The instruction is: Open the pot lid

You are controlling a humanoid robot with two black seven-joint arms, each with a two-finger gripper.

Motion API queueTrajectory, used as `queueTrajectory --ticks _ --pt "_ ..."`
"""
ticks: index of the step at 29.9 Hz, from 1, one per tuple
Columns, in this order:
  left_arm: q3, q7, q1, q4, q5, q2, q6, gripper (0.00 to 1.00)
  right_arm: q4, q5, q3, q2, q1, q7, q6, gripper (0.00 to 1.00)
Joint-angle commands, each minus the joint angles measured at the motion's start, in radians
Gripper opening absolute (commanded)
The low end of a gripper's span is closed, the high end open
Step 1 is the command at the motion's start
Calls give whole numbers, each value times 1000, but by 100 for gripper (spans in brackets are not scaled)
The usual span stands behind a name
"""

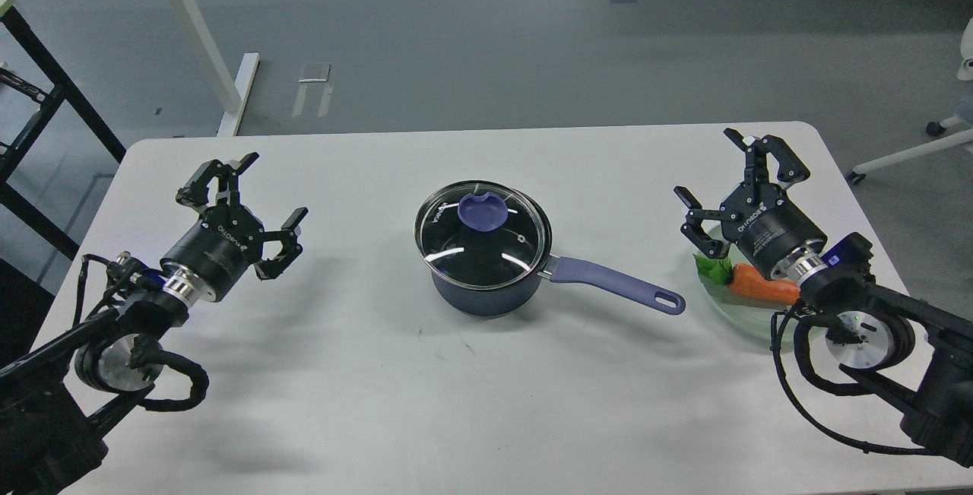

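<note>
A dark navy pot (486, 293) stands in the middle of the white table, its long purple handle (617, 286) pointing right and toward me. The glass lid (481, 242) with a metal rim rests flat on the pot, its purple knob (483, 211) near the far side. My left gripper (255, 191) hovers open well to the left of the pot, with nothing between its fingers. My right gripper (711, 168) is open too, off to the right beyond the handle's end, holding nothing.
A pale green plate (741, 318) with a carrot (760, 284) sits at the right, partly under my right arm. The table's (380, 373) far edge runs behind the pot. Beyond it are a white desk leg (205, 39) and a black frame (38, 84).
</note>
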Motion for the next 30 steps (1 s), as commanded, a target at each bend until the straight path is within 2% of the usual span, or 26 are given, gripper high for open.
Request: queueTrajectory --ticks 1,8,14,16,17,22,24,27,30 --pt "0 -5 0 3 3 -5 2 99 3 -1 -1 -8 -5 0 3 100" --pt "29 8 -69 55 16 54 14 99 46 -44 -16 -69 14 0 3 100" --pt "38 -2 -169 104 6 79 2 99 138 -306 -28 -219 127 0 0 100" --pt "38 -2 -169 104 6 79 2 99 138 -307 -28 -219 127 0 0 100" --pt "38 -3 -204 104 11 79 -1 99 175 -445 -66 -272 214 0 0 100" --pt "41 -6 -264 100 45 73 -1 99 216 -763 -231 -298 423 0 -12 100" --pt "40 -32 -270 92 107 70 2 99 238 -898 -316 -298 504 0 -46 100" --pt "40 -121 -285 86 205 68 7 99 268 -1102 -456 -287 619 0 -107 100" --pt "40 -121 -298 86 258 70 2 99 284 -1283 -596 -253 728 0 -173 100"
